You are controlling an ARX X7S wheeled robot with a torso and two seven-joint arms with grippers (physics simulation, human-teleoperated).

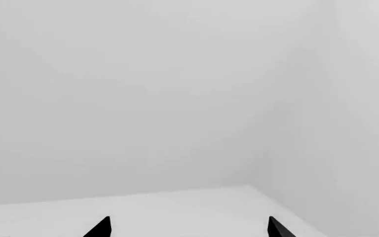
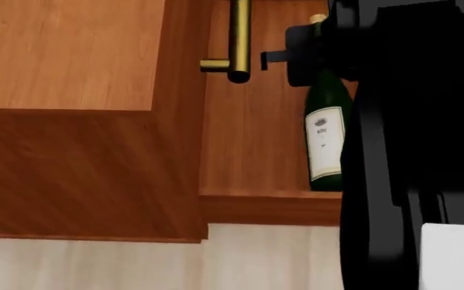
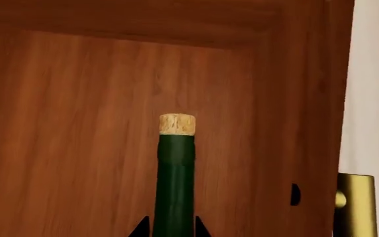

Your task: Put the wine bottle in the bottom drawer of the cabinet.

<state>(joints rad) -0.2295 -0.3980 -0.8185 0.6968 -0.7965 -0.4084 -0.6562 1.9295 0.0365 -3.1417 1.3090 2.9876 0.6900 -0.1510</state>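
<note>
The wine bottle (image 2: 326, 139) is dark green with a white label and a tan cork (image 3: 177, 124). It stretches lengthwise inside the pulled-out bottom drawer (image 2: 256, 157) of the reddish-brown cabinet (image 2: 63, 54). Whether it rests on the drawer floor does not show. My right gripper (image 2: 319, 54) is shut on its neck, and in the right wrist view the gripper's (image 3: 174, 229) black fingertips (image 3: 141, 228) press both sides of the green glass. My left gripper (image 1: 188, 227) is open, holds nothing, and faces a blank white wall. It is out of the head view.
A brass handle (image 2: 238, 39) of an upper drawer juts out above the open drawer. The bottom drawer's own handle (image 3: 355, 207) shows beyond its front panel. The drawer's near side wall (image 2: 272, 208) borders pale floor (image 2: 135, 266). My black right arm (image 2: 417, 151) blocks the head view's right side.
</note>
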